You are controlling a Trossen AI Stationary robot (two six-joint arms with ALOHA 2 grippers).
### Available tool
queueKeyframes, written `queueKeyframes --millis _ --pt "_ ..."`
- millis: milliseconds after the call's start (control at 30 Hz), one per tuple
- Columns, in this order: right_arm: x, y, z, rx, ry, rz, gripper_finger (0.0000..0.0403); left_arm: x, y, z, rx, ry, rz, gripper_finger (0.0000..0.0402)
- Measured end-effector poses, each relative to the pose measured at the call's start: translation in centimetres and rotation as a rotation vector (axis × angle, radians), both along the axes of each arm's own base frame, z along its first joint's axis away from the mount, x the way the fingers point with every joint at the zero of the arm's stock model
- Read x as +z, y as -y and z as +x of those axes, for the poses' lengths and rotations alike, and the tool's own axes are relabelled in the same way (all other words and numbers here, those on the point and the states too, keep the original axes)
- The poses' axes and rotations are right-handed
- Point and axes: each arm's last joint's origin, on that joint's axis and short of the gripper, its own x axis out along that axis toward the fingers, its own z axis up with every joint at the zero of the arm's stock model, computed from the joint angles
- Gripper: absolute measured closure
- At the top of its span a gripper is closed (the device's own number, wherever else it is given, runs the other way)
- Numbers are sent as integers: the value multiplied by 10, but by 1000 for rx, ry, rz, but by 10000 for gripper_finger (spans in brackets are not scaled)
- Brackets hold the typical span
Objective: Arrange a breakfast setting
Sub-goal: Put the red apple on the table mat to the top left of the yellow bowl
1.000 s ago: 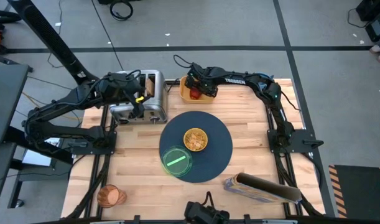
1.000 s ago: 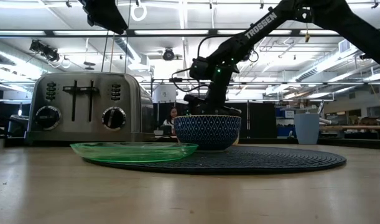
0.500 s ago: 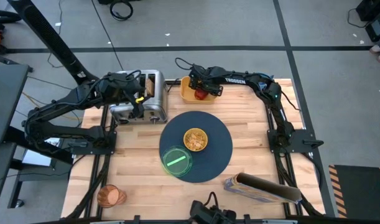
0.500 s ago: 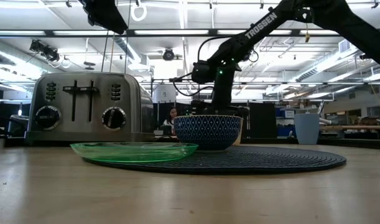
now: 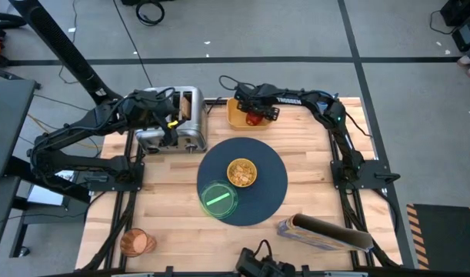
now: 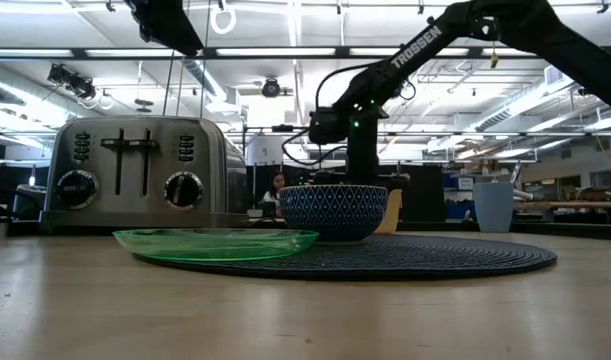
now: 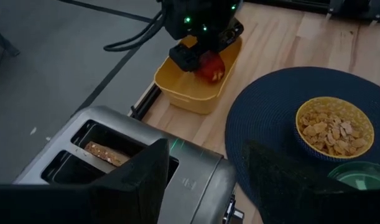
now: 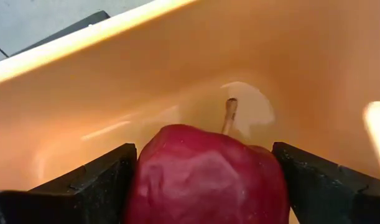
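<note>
A dark blue-grey round mat [image 5: 269, 181] lies mid-table. On it stand a patterned bowl of cereal [image 5: 241, 172] and a translucent green plate [image 5: 207, 201]. A toast slice [image 7: 106, 154] stands in a slot of the steel toaster [image 5: 192, 123] at the far left. My left gripper [image 7: 208, 155] hovers open over the toaster. My right gripper [image 5: 254, 114] is closing on a red apple [image 8: 208, 177] inside a yellow tub [image 7: 193, 84] at the far edge. An amber cup [image 5: 136, 242] stands at the near left corner. My right gripper has the apple's two opposite sides [image 8: 146, 174] between its two fingers [image 8: 93, 183], the stem [image 8: 229, 112] pointing away from the wrist. The fingers come slanting down from the table's right side into the tub. Whether the apple is clear of the tub's floor, I cannot tell.
A cereal box [image 5: 323, 232] lies on its side at the near right. The toaster fills the far left corner, the yellow tub [image 5: 236, 117] the far middle. Bare wood shows on the mat's left and right sides.
My right gripper has gone a little toward the table's right edge with the apple between its fingers. The yellow tub has shifted slightly the same way, and its edge now shows beside the bowl in the low view.
</note>
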Motion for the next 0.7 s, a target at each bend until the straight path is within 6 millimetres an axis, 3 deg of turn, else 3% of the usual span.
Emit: queueKeyframes --millis 433,700 --pt "7 2 2 9 28 -27 67 -1 0 -1 -11 -16 10 193" --pt "59 -5 20 197 19 -220 69 1 0 -5 -54 19 -37 193"
